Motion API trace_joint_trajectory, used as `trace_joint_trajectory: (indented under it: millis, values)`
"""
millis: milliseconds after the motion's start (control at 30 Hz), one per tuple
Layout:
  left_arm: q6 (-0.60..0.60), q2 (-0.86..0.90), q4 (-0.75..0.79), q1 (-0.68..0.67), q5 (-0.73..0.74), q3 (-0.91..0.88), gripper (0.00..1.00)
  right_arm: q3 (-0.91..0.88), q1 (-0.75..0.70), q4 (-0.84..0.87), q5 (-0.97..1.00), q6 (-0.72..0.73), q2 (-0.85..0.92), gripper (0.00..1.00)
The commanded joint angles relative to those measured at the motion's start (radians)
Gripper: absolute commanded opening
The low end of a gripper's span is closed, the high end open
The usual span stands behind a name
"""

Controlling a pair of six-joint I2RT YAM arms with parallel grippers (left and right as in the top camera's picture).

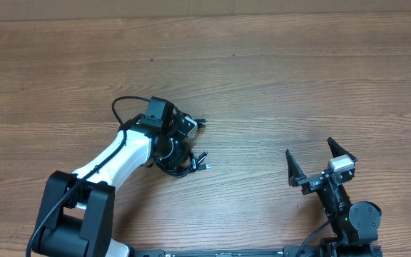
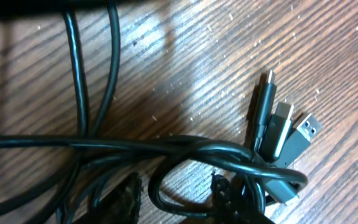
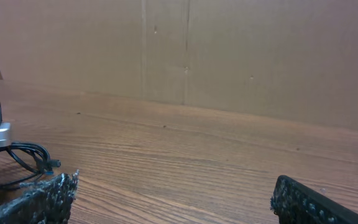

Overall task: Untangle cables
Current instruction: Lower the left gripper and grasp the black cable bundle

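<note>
Several thin black cables (image 1: 185, 161) lie in a small tangled bundle on the wooden table (image 1: 277, 71), left of centre and toward the near edge. The left gripper (image 1: 171, 143) is down over the bundle's far side, on the end of its white arm. In the left wrist view the cables (image 2: 185, 149) cross and loop over one another. Three plug ends (image 2: 278, 127) sit side by side at the right of the knot, and two are flat USB-type connectors with metal tips. The dark fingertips (image 2: 124, 198) show only at the bottom edge with strands running between them; whether they pinch a strand cannot be told. The right gripper (image 1: 310, 150) sits well apart at the near right, its jaws spread wide and holding nothing. Its own view looks across bare wood to a cardboard wall (image 3: 229, 50), with the bundle at the far left.
</note>
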Motion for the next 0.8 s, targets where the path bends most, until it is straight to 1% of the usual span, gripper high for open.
trace_joint_trajectory:
  millis: [0,67,100,300,333,367,400,533,767]
  values:
    - [0.016,0.007,0.013,-0.007,0.009,-0.01,0.18,-0.01,-0.002,0.005,0.01,0.007,-0.005,1.0]
    - [0.016,0.007,0.015,-0.007,0.009,-0.01,0.11,-0.01,-0.002,0.005,0.01,0.007,-0.005,1.0]
    - [0.016,0.007,0.016,-0.007,0.009,-0.01,0.1,-0.01,-0.002,0.005,0.01,0.007,-0.005,1.0]
    - [0.016,0.007,0.017,-0.007,0.009,-0.01,0.12,-0.01,-0.002,0.005,0.01,0.007,-0.005,1.0]
    - [0.016,0.007,0.017,-0.007,0.009,-0.01,0.16,-0.01,-0.002,0.005,0.01,0.007,-0.005,1.0]
    - [0.016,0.007,0.017,-0.007,0.009,-0.01,0.33,-0.01,-0.002,0.005,0.01,0.007,-0.005,1.0]
    - [0.015,0.007,0.016,-0.007,0.009,-0.01,0.4,-0.01,-0.002,0.005,0.01,0.007,-0.005,1.0]
    - [0.016,0.007,0.016,-0.007,0.009,-0.011,0.43,-0.01,-0.002,0.005,0.01,0.007,-0.005,1.0]
    - [0.012,0.007,0.035,-0.007,-0.007,-0.025,0.4,-0.01,-0.002,0.005,0.01,0.007,-0.005,1.0]
